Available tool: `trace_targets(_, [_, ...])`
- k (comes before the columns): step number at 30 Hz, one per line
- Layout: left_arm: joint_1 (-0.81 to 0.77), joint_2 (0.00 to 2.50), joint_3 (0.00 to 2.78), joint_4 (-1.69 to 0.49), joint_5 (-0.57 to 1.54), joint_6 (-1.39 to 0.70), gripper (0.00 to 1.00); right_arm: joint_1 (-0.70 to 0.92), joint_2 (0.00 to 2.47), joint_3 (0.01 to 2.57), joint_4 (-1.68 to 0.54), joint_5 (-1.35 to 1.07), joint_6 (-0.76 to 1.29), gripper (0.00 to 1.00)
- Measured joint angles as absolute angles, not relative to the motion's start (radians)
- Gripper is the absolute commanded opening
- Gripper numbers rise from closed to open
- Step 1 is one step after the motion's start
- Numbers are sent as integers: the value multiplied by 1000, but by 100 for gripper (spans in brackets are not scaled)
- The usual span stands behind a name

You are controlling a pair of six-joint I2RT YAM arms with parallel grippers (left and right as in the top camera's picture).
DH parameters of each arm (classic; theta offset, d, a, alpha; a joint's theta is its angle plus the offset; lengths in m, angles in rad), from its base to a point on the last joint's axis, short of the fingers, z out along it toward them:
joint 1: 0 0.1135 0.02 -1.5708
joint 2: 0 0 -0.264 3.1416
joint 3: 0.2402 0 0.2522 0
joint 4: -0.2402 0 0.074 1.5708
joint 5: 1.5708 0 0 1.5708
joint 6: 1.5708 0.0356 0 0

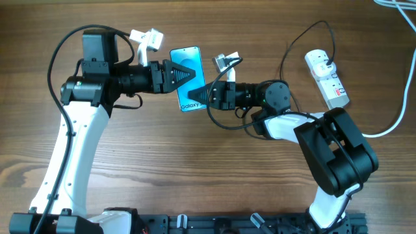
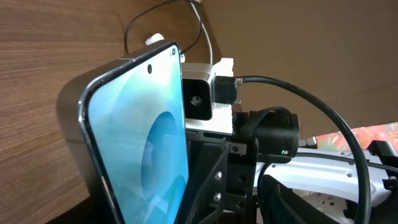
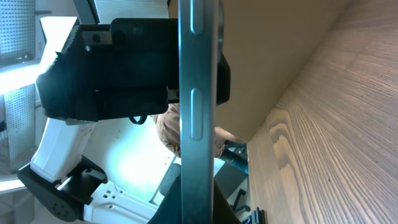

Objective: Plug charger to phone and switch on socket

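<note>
The right end effector point(image 1: 211, 95) sits at centre frame in the overhead view, right beside the lower right corner of the phone point(image 1: 186, 58). Its own camera is filled by the phone's side edge point(image 3: 198, 124), standing as an upright strip. Its fingers are closed on the phone, holding it.

Just beyond, the left end effector point(image 1: 185, 75) reaches in from the left and is closing across the phone's faces at mid-length, one finger over the screen. The left wrist view shows the screen point(image 2: 143, 143) close up and raised off the desk point(image 1: 195, 169).

The phone's long axis runs nearly top to bottom of the overhead frame, leaning slightly. Its lettered bottom edge points toward the lower frame, at the end where the right end effector sits. Judging from that, the right arm is the better placed to bring a plug to that edge once the left holds the phone.

The charger point(image 1: 323, 23) arcs as a thin black line at upper right, then drops behind the right arm. Its tip is not visible.

Farthest off, the socket point(image 1: 327, 78) lies at upper right, well apart from both end effectors, nearer the right arm.
</note>
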State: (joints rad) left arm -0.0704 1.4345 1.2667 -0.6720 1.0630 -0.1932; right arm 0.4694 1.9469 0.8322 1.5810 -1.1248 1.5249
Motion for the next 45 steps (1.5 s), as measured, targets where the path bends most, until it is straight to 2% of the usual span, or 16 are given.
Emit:
trace_targets(1, [-70,1435,1267,-672,1065,-193,59,471,1946,832,1581,-1124,1525,4])
trace_targets(2, [-70,1435,1267,-672,1065,-195,47,474,1946,833,1581,-1124,1525,4])
trace_targets(4, [-70,1435,1267,-673,1058,-196,43,483,1943,834,1582,-1124,1523,4])
trace_targets(11, [-69,1438,1266,-703,1061,-197,44,493,1937,835,1582,-1130,1525,4])
trace_targets(26, [-95,1440,1266,-758,1052,-192,39,493,1933,836,1582,-1178,1542,4])
trace_targets(30, [-99,1440,1264,-752,1031,-187,16,492,1927,838,1583,-1178,1551,4])
trace_targets(31, [-99,1440,1264,-751,1023,-183,15,492,1924,839,1583,-1178,1552,4])
trace_targets(33, [-99,1440,1262,-740,1026,-181,5,489,1921,839,1583,-1179,1559,4])
trace_targets(35, [-98,1440,1262,-735,1047,-178,4,485,1918,841,1583,-1186,1570,4])
trace_targets(36, [-98,1440,1262,-732,1057,-177,4,484,1914,841,1583,-1189,1573,6])
trace_targets(38, [-98,1440,1262,-733,1065,-177,4,484,1911,841,1583,-1197,1578,18])
trace_targets(39, [-98,1440,1262,-733,1063,-177,4,484,1911,842,1583,-1201,1588,31])
trace_targets(41, [-111,1440,1262,-747,1053,-178,4,486,1913,842,1583,-1221,1603,42])
trace_targets(42, [-131,1440,1262,-764,1040,-179,4,489,1916,841,1583,-1234,1607,53])
trace_targets(45, [-140,1439,1264,-845,968,-191,4,488,1937,840,1578,-1273,1607,63])
